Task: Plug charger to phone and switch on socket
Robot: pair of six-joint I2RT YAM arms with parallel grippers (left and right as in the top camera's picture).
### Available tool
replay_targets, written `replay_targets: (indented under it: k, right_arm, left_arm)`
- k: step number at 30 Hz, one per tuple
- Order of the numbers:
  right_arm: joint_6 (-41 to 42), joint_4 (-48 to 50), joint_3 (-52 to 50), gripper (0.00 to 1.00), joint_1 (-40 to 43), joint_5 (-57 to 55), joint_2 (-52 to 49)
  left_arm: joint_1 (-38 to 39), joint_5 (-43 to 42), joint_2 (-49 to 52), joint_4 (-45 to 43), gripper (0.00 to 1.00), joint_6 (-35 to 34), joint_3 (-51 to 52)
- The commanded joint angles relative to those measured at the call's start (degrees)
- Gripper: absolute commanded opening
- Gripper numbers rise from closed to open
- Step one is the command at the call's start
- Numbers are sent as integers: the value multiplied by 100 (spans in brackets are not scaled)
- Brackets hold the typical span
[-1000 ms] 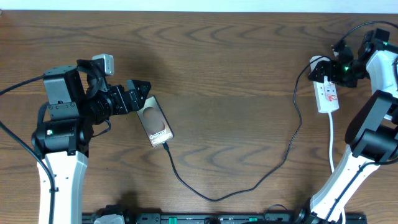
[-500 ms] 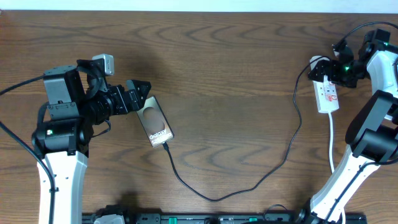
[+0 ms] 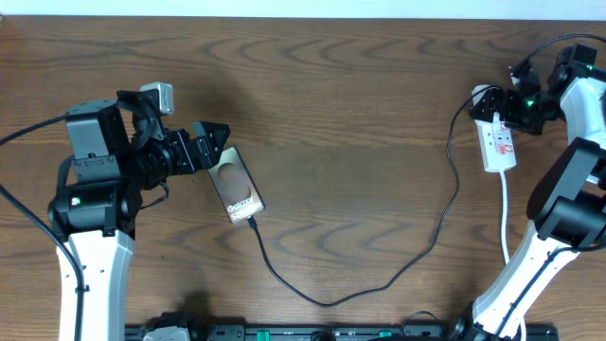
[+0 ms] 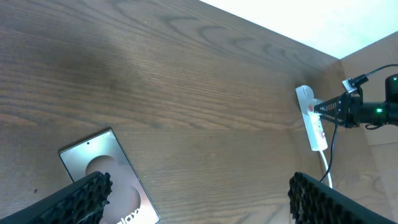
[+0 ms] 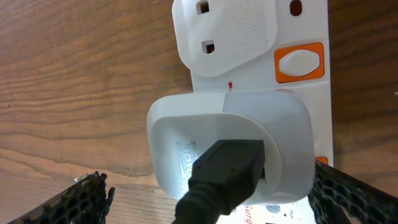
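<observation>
The phone point(image 3: 237, 188) lies flat on the wood table, its lettered end toward the front. The charger cable point(image 3: 327, 301) meets that end, loops across the table and ends at a white adapter point(image 5: 230, 149) in the socket point(image 3: 496, 140). My left gripper point(image 3: 212, 142) is open and empty high above the table; the left wrist view point(image 4: 199, 190) shows the phone point(image 4: 102, 171) by its left finger. My right gripper point(image 3: 494, 109) is open at the socket's far end, its fingers either side of the adapter point(image 5: 211, 193). An orange switch point(image 5: 300, 62) shows on the socket point(image 5: 249, 37).
The socket's white cord point(image 3: 505, 204) runs toward the front right beside the right arm's base point(image 3: 559, 213). The left arm's base point(image 3: 90, 204) stands at the left. A black rail point(image 3: 331, 332) lines the front edge. The socket also shows in the left wrist view point(image 4: 311, 118).
The right wrist has shifted very slightly; the phone, cable, socket and left arm have not moved.
</observation>
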State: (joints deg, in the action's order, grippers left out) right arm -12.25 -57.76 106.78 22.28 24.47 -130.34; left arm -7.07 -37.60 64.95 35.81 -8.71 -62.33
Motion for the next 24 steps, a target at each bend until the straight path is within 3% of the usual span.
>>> replay_targets:
  k: [1,24]
  right_arm:
    - [155,-90,35,98,-26,339,-17]
    - [304,-162,35,98,-219,485,-17]
  left_arm:
    - [-24,-33,22,17,93,103,-15]
    - [-24,-33,66,20,93,103,-15]
